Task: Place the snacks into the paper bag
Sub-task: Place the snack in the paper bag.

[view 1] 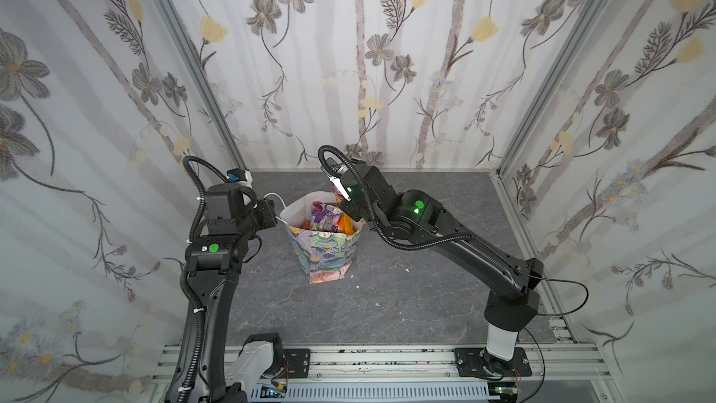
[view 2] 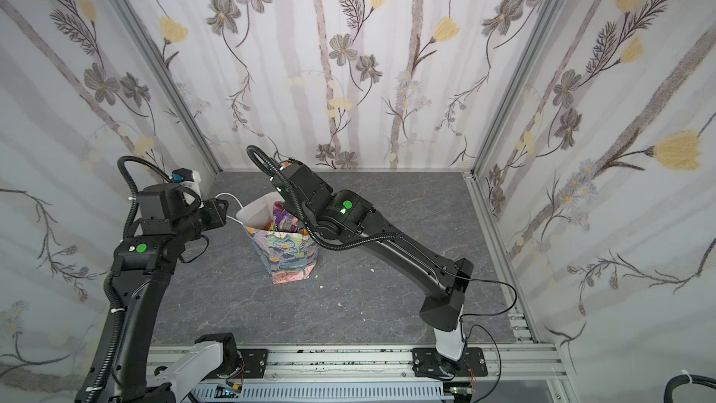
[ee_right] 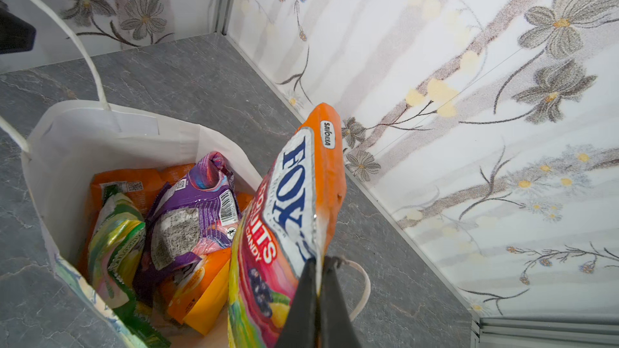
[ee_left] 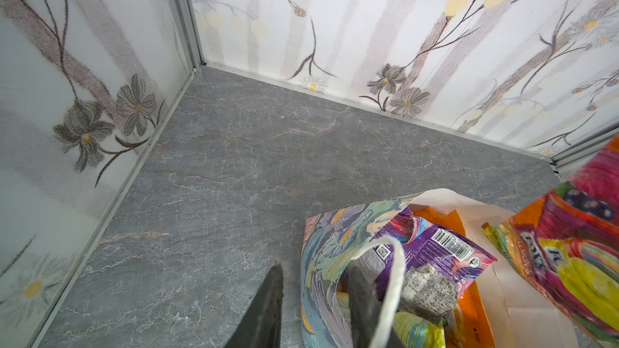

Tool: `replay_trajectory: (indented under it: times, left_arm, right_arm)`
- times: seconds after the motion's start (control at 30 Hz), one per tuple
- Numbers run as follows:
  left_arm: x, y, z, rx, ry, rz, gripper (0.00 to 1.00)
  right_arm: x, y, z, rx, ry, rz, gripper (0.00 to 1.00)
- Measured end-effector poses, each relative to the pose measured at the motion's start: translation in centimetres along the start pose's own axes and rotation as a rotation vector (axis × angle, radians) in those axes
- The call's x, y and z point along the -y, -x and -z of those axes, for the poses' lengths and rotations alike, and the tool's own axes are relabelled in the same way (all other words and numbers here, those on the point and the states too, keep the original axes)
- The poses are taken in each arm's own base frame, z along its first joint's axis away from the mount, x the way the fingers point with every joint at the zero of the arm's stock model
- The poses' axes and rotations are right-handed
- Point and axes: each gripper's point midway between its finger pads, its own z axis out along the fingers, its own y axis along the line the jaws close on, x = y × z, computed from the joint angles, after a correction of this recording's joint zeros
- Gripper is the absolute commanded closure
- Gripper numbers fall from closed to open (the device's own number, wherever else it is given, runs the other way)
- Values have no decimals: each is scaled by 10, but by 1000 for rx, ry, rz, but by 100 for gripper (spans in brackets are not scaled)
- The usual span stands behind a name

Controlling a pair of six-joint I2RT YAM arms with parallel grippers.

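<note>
The paper bag [view 1: 323,253] stands upright mid-table [view 1: 407,296], mouth up, well apart from the walls. A purple packet [ee_right: 197,209], green packet [ee_right: 117,239] and orange packet [ee_right: 204,289] lie inside. The right gripper [ee_right: 320,262], clenched on one edge of the FOX'S packet [ee_right: 294,195], holds it over the rim, long axis tilted. The left gripper [ee_left: 316,267], jaws parted, hovers outside the opposite rim at the cord handle [ee_left: 395,279], apparently without pinching.
</note>
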Motion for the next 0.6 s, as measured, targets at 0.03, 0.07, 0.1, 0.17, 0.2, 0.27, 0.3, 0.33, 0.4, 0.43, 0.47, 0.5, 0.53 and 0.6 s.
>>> replay_trajectory:
  times: [0.03,0.07,0.1,0.17,0.2,0.27,0.3,0.33,0.4,0.43,0.47,0.5,0.53,0.6]
  left_arm:
    - [0,0,0,1,-1,0,68]
    - [1,0,1,1,-4,0,68]
    - [1,0,1,3,-4,-1,68]
    - [1,1,2,6,-5,-1,68]
    - [1,1,3,7,-5,-1,68]
    - [1,1,3,7,-5,-1,68]
    - [1,1,3,7,-5,-1,68]
    - [1,1,2,6,-5,-1,68]
    - [1,0,2,5,-5,-1,68]
    - [1,0,2,4,-4,-1,68]
    - [1,0,2,4,-4,-1,68]
    - [1,0,1,3,-4,-1,68]
    - [1,0,1,2,-4,0,68]
    - [1,0,1,1,-4,-1,68]
  right_arm:
    - [0,-1,-2,-3,-9,1,100]
    - [1,-2,-5,-7,-19,6,100]
    - [1,-3,-8,-11,-29,8,100]
    - [-1,-4,-13,-16,-33,10,100]
    - [-3,-5,-16,-21,-32,13,100]
    - [-8,-8,-20,-29,-25,21,100]
    - [-13,-9,-23,-34,-18,26,100]
    - [-16,-10,-25,-36,-11,30,100]
    - [-25,-11,-27,-38,10,38,100]
    - [-27,-11,-27,-37,18,40,100]
    - [-31,-10,-27,-33,26,41,91]
    - [-36,-8,-27,-24,40,39,85]
    - [-40,-5,-26,-14,54,36,84]
    - [-51,0,-25,7,89,28,82]
